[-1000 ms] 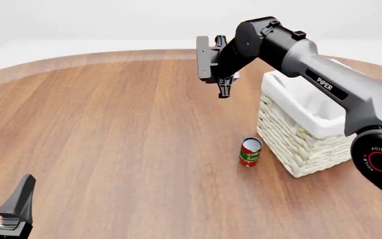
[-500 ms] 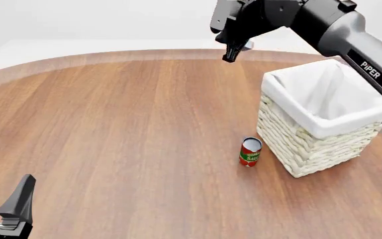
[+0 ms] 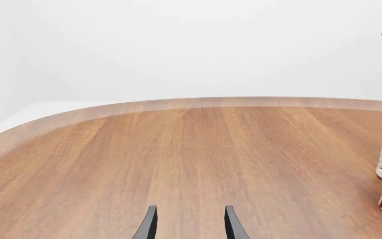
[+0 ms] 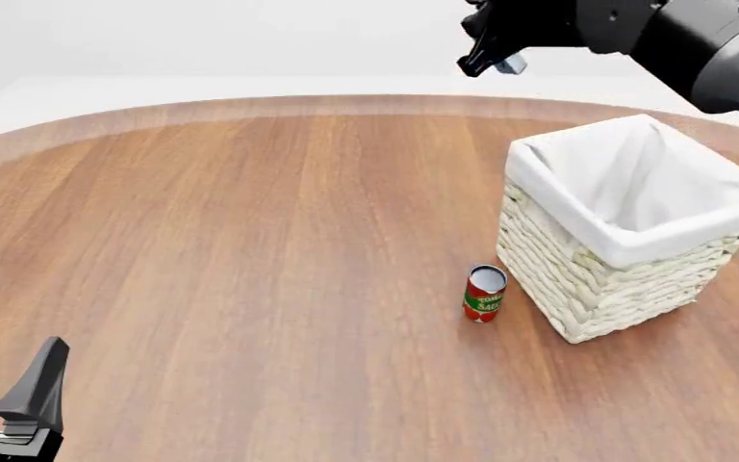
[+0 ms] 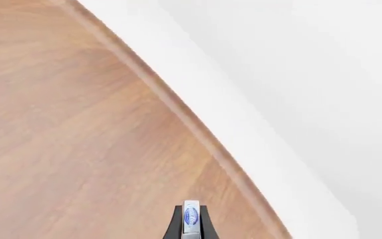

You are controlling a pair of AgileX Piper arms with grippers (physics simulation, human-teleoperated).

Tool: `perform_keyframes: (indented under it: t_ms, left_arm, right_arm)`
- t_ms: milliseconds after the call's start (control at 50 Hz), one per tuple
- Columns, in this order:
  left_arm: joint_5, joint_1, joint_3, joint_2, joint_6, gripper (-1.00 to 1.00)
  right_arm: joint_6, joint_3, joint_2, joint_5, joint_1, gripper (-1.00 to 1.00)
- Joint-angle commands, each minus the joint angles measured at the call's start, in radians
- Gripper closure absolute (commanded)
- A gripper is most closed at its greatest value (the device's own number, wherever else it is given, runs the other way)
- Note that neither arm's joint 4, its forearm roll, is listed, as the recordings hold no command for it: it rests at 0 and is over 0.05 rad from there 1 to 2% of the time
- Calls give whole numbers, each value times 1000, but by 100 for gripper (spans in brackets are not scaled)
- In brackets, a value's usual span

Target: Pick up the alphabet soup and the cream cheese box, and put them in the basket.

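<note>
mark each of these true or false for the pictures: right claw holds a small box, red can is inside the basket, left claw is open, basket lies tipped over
1. The right claw grips a thin light blue and white cream cheese box. True.
2. The red and green labelled can sits inside the cream-white woven wicker basket. False: it stands on the brown wooden table beside the basket.
3. The left claw is open and holds nothing. True.
4. The basket lies tipped over. False: it stands upright.

Red and green labelled can (image 4: 484,294), front view: white lettering on the label, top line reads "TOM", the line below partly legible as "SAU".
Small light blue and white box (image 5: 191,218), right wrist view: blue oval logo, lettering illegible.
</note>
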Motion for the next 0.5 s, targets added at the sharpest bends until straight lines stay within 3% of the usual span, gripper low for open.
perform_keyframes:
  t_ms: [20, 280, 340, 500]
  left_arm:
    - [0, -1, 0, 0, 0, -100]
    - [0, -1, 0, -1, 0, -100]
    - [0, 0, 0, -1, 0, -100]
    - [0, 0, 0, 0, 0, -100]
  right_arm:
    - [190, 142, -122, -168, -41, 100]
    - [271, 286, -166, -299, -88, 100]
    - [313, 319, -173, -344, -126, 100]
    - [347, 396, -213, -396, -146, 100]
